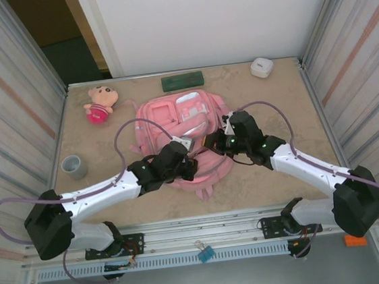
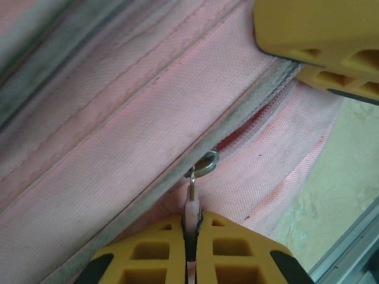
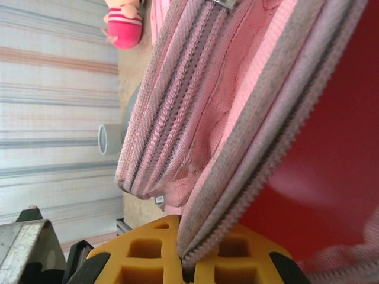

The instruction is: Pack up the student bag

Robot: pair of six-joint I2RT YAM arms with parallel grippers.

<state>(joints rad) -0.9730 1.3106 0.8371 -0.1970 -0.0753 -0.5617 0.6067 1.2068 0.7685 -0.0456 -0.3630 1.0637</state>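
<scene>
I have the student bag (image 1: 173, 116) in the middle of the tabletop (image 1: 295, 87). Behind it lies a flat case (image 1: 183, 81); a small box (image 1: 262, 67) sits far right, a plush doll (image 1: 99, 104) far left, a cup (image 1: 74, 166) left, nearer me.

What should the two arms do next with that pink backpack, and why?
Probably the left gripper should draw the zip pull along its track to open the pocket further. Its jaws are shut on that pull, and the right gripper is shut on a grey-trimmed edge of the student bag, bracing the fabric for the pull.
</scene>
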